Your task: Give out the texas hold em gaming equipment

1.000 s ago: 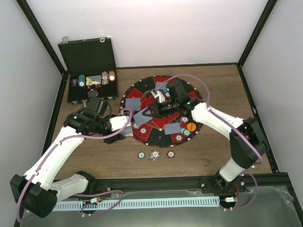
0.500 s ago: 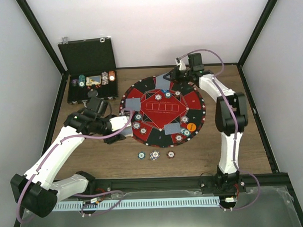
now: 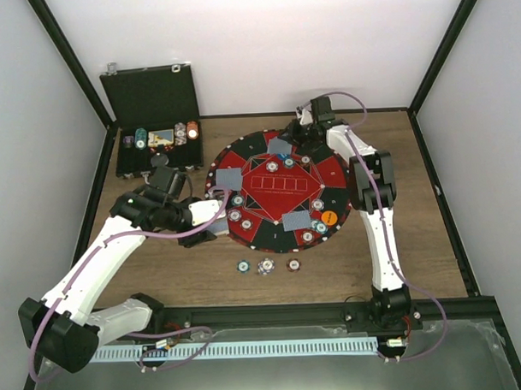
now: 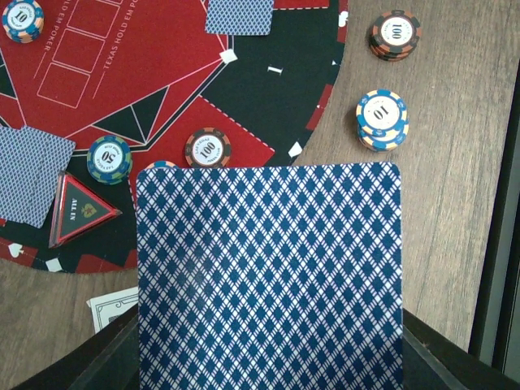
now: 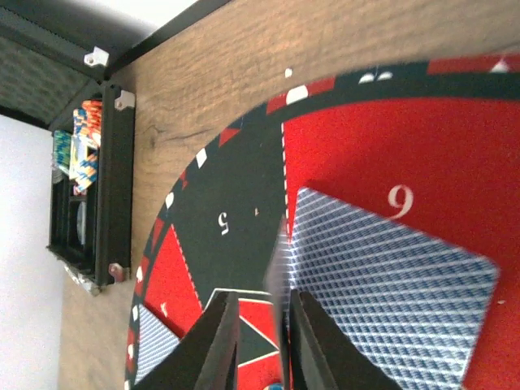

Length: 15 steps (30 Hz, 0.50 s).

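Right arm [image 3: 376, 208] had swung, since a second earlier, from the middle of the round red-and-black mat [image 3: 277, 187] to its far rim; left arm [image 3: 100, 260] unchanged at the mat's left edge. Item, left: one deck of blue-backed cards [image 4: 268, 276], diamond pattern, back uppermost, held flat above the mat's edge by the left jaws, set wide apart, one at each side of it. Item, right: one card on edge [image 5: 281, 268], standing between the fingers [image 5: 218, 345] of the right jaws; these stood slightly apart, the card close against one finger, and whether it was pinched could not be told. Just beside it, a dealt card [image 5: 382, 284] lay back up on the red sector marked 6. Also on the mat: a left-side card [image 3: 229, 177]; a near-side card [image 3: 294, 220]; a brown 100 chip [image 4: 208, 148]; a green-edged chip [image 4: 109, 158]; a red triangular ALL IN marker [image 4: 81, 210]; an orange marker disc [image 3: 328, 217] near the right rim. Off the mat, on the wooden surface [image 3: 413, 155], three chip stacks stood in a row before the mat's near edge: left stack [image 3: 243, 266], middle stack [image 3: 266, 266], right stack [image 3: 293, 264]. At the far left corner, well apart from the mat, a black case [image 3: 150, 96] stood open, its lid upright, with further chips in its tray [image 3: 160, 137].
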### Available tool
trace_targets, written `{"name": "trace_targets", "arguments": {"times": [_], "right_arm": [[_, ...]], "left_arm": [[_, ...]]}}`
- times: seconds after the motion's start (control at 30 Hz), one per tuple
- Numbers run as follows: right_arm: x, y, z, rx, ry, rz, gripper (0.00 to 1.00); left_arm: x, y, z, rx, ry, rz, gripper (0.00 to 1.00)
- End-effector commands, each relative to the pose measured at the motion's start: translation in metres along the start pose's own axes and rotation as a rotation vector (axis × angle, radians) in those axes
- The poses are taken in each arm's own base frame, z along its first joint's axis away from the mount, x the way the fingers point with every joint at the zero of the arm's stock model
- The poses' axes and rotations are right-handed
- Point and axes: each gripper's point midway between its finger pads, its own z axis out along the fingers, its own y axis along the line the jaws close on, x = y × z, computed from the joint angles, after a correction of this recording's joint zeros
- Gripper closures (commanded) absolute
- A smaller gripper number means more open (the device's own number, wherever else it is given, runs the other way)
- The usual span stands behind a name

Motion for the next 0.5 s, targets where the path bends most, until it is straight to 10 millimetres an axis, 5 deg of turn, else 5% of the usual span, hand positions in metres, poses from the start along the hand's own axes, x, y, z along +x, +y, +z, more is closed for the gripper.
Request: {"name": "trace_targets", "arguments": {"times": [0.0,0.1,0.27,0.47], "right_arm": [[-0.024,0.006,-0.014,0.072,-0.064,-0.042,0.72],[-0.037,0.014,-0.036,0.151,-0.119,-0.086,0.47],[-0.050,0.029,-0.076,0.256,-0.187,-0.129,0.38],[-0.019,0.072,-0.115,0.215,-0.209,-0.165,0.21]], "left_arm": [[-0.002,-0.005,-0.003,0.013,-0.022,0.013,0.90],[-0.001,-0.004,-0.002,0.012,-0.016,0.007,0.90],[-0.003,-0.003,-0.005,0.002,-0.023,0.001,0.90],[-0.005,-0.001,-0.001,0.010,-0.028,-0.012,0.90]]}}
